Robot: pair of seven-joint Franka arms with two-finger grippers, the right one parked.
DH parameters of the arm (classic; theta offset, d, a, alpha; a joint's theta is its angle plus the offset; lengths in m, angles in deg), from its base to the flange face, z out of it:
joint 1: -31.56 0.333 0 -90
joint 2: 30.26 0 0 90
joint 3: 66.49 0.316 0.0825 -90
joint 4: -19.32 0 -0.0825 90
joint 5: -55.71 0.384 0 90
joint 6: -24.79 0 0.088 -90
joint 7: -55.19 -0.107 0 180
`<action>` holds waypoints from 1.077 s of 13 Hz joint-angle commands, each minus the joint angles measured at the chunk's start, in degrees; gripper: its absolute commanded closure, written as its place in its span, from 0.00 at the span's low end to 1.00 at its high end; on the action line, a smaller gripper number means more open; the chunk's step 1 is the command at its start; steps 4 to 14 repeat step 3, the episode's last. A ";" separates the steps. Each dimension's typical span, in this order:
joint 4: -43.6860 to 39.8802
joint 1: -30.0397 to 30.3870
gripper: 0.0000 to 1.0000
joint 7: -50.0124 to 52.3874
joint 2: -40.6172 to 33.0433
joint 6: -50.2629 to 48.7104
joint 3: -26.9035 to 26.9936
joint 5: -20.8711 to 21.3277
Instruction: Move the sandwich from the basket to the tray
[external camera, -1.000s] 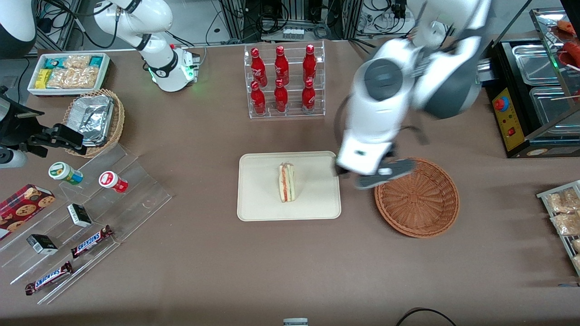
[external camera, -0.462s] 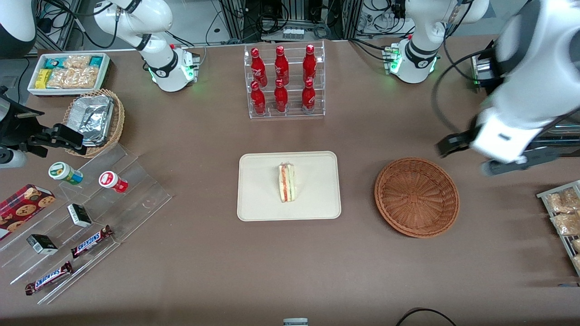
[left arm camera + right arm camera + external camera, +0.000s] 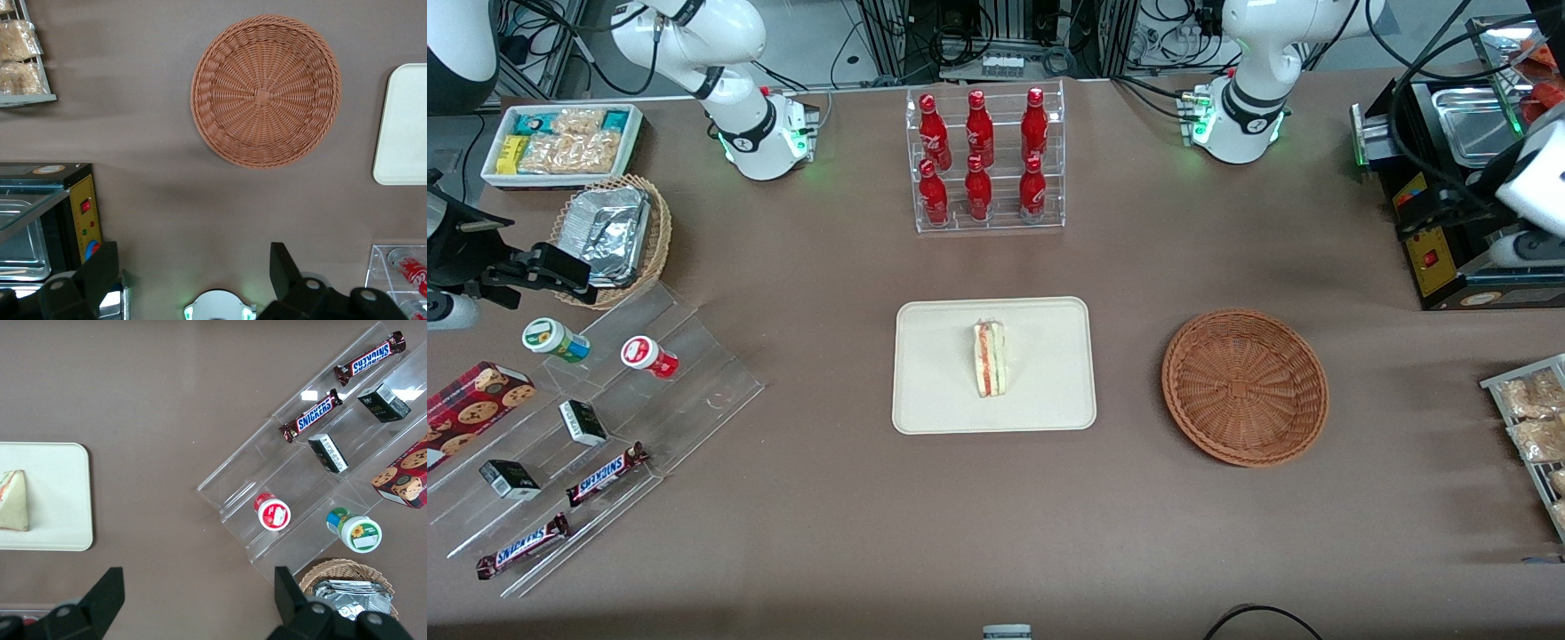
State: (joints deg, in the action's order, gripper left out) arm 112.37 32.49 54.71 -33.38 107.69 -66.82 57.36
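The sandwich (image 3: 990, 358) lies on the cream tray (image 3: 925, 400) near its middle, with its filling edge facing up. It also shows in the right wrist view (image 3: 13, 500) on the tray (image 3: 60, 500). The reddish-brown wicker basket (image 3: 1245, 387) stands beside the tray, toward the working arm's end, with nothing in it. In the left wrist view the basket (image 3: 265, 90) and a corner of the tray (image 3: 403, 133) lie well below the camera. My left gripper (image 3: 1480, 233) is open and holds nothing. It hangs high by the black appliance, well clear of the basket; in the wrist view (image 3: 193, 267) its fingers stand wide apart.
A clear rack of red bottles (image 3: 985, 160) stands farther from the camera than the tray. A black appliance (image 3: 1449, 249) and a snack rack (image 3: 1529, 418) sit at the working arm's end. Acrylic steps with candy (image 3: 605, 427), a tan foil basket (image 3: 614, 236) and a white snack bin (image 3: 560, 142) sit at the parked arm's end.
My left arm has swung away from above the basket's edge toward the working arm's end of the table. The sandwich has stayed on the tray.
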 commanded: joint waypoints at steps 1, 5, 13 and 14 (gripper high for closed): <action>-0.92 -0.48 0.00 -0.66 -0.05 -0.28 -0.81 -0.59; -1.99 -1.45 0.00 2.93 0.57 -0.37 -0.90 -0.59; -1.99 -1.45 0.00 2.93 0.57 -0.37 -0.90 -0.59; -1.99 -1.45 0.00 2.93 0.57 -0.37 -0.90 -0.59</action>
